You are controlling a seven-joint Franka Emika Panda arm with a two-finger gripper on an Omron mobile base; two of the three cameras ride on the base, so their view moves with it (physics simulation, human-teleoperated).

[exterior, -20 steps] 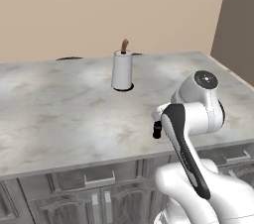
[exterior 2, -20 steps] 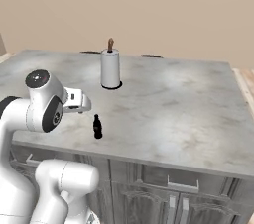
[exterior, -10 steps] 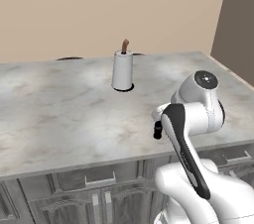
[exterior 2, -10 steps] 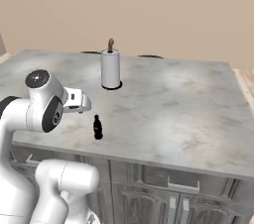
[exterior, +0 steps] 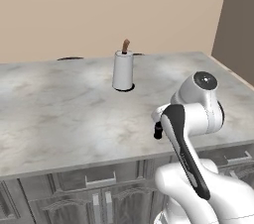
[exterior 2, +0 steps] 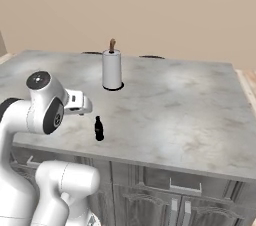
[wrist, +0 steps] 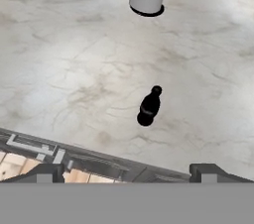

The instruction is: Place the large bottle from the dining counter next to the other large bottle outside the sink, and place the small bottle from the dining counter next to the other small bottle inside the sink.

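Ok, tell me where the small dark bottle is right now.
The small dark bottle stands upright on the marble counter near its front edge, in front of the paper towel roll and apart from it. In the hand view it sits just ahead of the hand.

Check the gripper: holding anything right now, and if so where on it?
Nothing held. The gripper is open, its fingertips apart and bare, while the small dark bottle stands free on the marble counter ahead of it.

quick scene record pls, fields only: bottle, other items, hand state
surface: grey marble counter
small bottle: black bottle, upright near the counter's front edge, untouched
other item: paper towel roll on a dark-based holder, upright, further back
hand: above and short of the bottle, fingertips apart, holding nothing
large bottle: none identifiable
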